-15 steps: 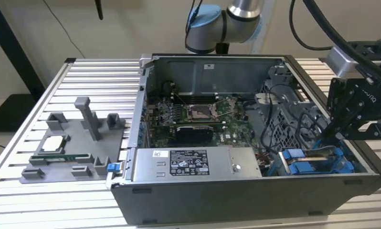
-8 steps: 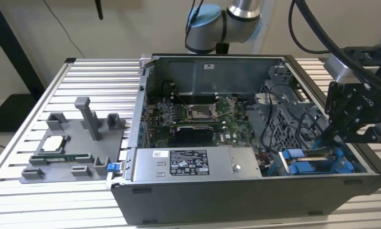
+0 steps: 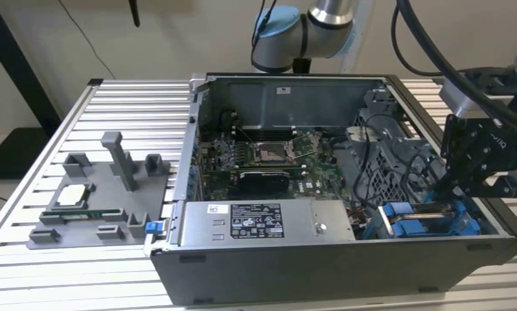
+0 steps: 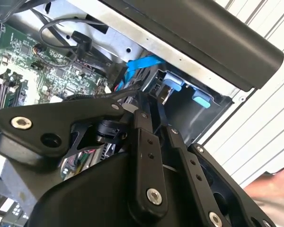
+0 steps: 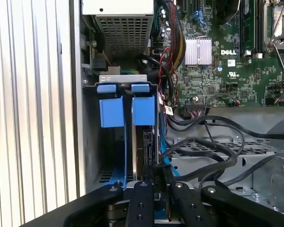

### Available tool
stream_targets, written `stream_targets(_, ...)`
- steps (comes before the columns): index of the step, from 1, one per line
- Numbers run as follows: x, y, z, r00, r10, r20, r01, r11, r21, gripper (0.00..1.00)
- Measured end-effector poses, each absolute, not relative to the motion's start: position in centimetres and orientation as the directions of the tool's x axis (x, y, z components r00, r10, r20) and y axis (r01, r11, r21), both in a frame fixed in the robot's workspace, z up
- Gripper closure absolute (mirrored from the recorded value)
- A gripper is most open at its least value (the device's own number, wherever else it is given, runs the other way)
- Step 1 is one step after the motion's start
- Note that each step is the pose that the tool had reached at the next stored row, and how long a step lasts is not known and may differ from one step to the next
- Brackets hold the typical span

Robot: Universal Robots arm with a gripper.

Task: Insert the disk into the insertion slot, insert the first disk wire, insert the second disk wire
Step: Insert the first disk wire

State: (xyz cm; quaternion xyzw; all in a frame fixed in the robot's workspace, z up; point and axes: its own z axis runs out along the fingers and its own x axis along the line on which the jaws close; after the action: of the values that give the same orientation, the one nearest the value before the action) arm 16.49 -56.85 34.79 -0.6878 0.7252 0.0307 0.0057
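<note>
The disk (image 5: 150,146) stands on edge as a dark slab with a blue carrier strip beside it, partly down in the insertion slot (image 5: 92,142), a grey metal bay with blue edges in the case's corner. My gripper (image 5: 157,182) reaches into that bay from above, its black fingers (image 5: 143,198) close together at the disk's end. In the second wrist view the gripper (image 4: 158,118) points into the slot (image 4: 189,111) by the case wall. The exterior view has the gripper (image 3: 444,194) over the blue bay (image 3: 418,223) at its right. Black disk wires (image 5: 213,151) lie loose beside the bay.
The open computer case (image 3: 328,265) lies on a slatted metal table (image 3: 129,91). The silver power-supply box (image 3: 254,223) sits next to the bay, the motherboard (image 3: 267,155) beyond it. Two blue tabs (image 5: 111,111) stand at the bay's end. A grey fixture (image 3: 103,201) lies at the exterior view's left.
</note>
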Motion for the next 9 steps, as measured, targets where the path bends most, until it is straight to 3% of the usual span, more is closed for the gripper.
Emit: stream_targets(9, 16.49, -57.11, 34.57, -0.071, -0.996, -0.05, -0.997, 0.069, 0.036, 1.0)
